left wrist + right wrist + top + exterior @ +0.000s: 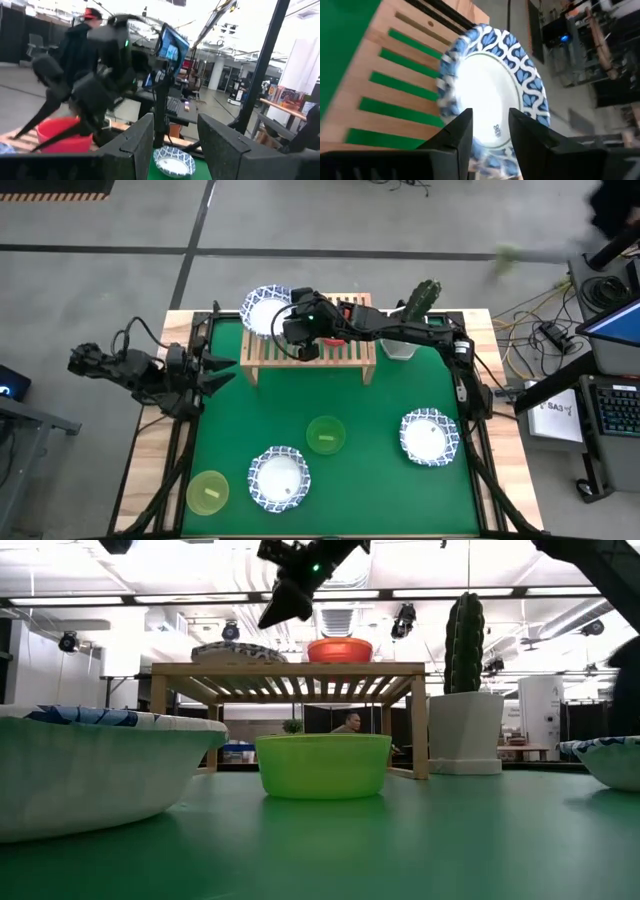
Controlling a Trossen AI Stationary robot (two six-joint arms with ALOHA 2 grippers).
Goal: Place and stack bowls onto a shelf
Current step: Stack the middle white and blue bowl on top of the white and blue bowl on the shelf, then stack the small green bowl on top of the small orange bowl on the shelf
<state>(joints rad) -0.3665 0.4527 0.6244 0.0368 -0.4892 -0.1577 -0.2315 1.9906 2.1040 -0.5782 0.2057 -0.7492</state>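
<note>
A white bowl with a blue-patterned rim point(262, 310) point(490, 90) sits by its base on the left end of the light-wood shelf point(340, 352) point(290, 668). A red bowl point(338, 648) point(62, 137) stands further right on the shelf top, partly hidden by my right arm in the high view. My right gripper point(302, 345) point(280, 608) point(490, 122) is open. It hovers above the shelf just right of the white bowl and touches nothing. My left gripper point(222, 372) point(175, 142) is moving, open, at the table's left edge.
On the green mat lie a green bowl point(325, 433) point(322, 765), a yellow-green bowl point(207, 492) and two white patterned bowls point(278, 478) point(430, 435). A cactus in a white pot point(412, 320) point(465, 690) stands just right of the shelf. People are in the room beyond.
</note>
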